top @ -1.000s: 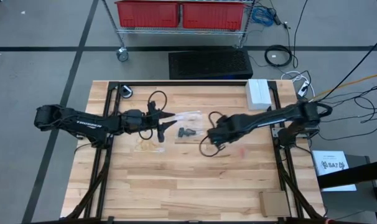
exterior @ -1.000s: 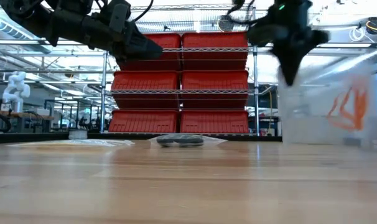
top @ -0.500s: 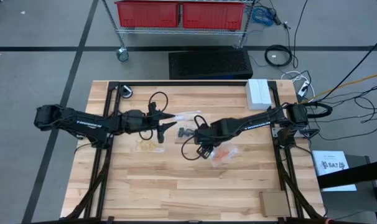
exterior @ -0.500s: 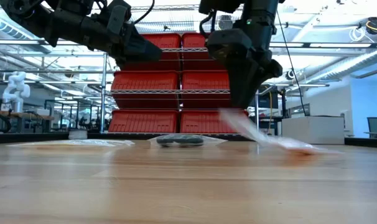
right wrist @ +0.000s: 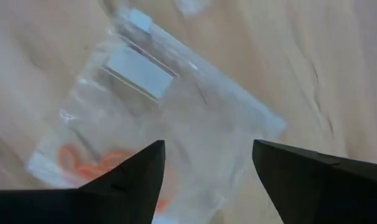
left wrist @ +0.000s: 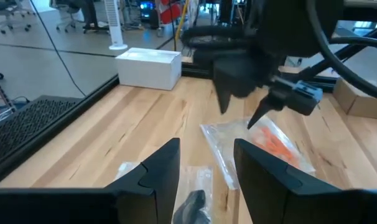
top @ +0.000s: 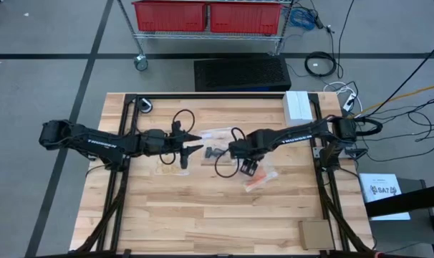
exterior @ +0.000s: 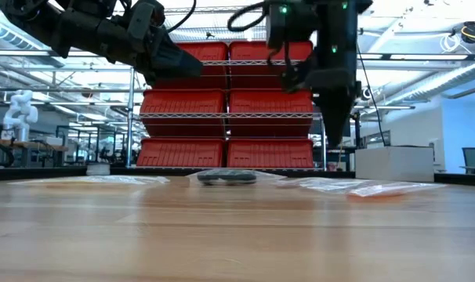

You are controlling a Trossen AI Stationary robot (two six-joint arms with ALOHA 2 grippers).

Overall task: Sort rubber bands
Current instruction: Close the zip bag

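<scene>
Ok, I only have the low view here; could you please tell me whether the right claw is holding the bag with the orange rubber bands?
Observer: No. The right claw is open above the clear bag, which lies flat on the table with the orange rubber bands inside.
Operator: Thanks. Where is the left claw?
Observer: The left claw is open, hovering beside the black rubber bands.
Operator: And the pale yellow ones?
Observer: The pale yellow rubber bands lie on the table beside the left arm's wrist.

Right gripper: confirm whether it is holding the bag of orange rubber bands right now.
No: the right gripper is open above the bag, which lies flat on the table.
</scene>
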